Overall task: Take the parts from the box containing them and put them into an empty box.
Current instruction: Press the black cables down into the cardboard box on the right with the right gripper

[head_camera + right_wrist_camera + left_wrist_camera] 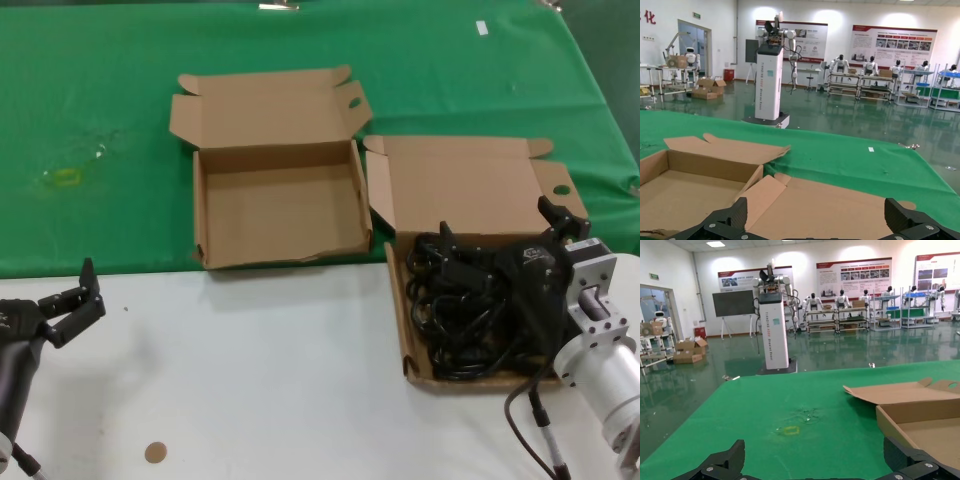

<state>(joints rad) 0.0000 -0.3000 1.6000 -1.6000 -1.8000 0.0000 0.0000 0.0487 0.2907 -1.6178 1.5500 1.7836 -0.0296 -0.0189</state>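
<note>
Left gripper (72, 305) sits way out at the left edge over the white table (250, 380), fingers spread and holding nothing, so it looks parked. Next over is the empty box (275, 215) on the green cloth (100, 120), lid flap folded back, nothing inside. Just right of it, almost touching, is the cord box (470, 180), and the cords (460, 310) are piled in it from front to back as one tangled black heap.

Right gripper (505, 240) is directly over that heap, jaws wide open, one finger towards the pile's left side and the other up by the round hole in the flap. Nothing in its grip as far as I can see, and I can't tell if the tips are touching the cords yet.

So the right arm is clearly the nearer one, and the pile is straight below it. The loops are all knotted together with no clear long axis, so one pinch may drag several out. After that it's a carry to the left over the empty box's wall, which is the only thing in the way
</note>
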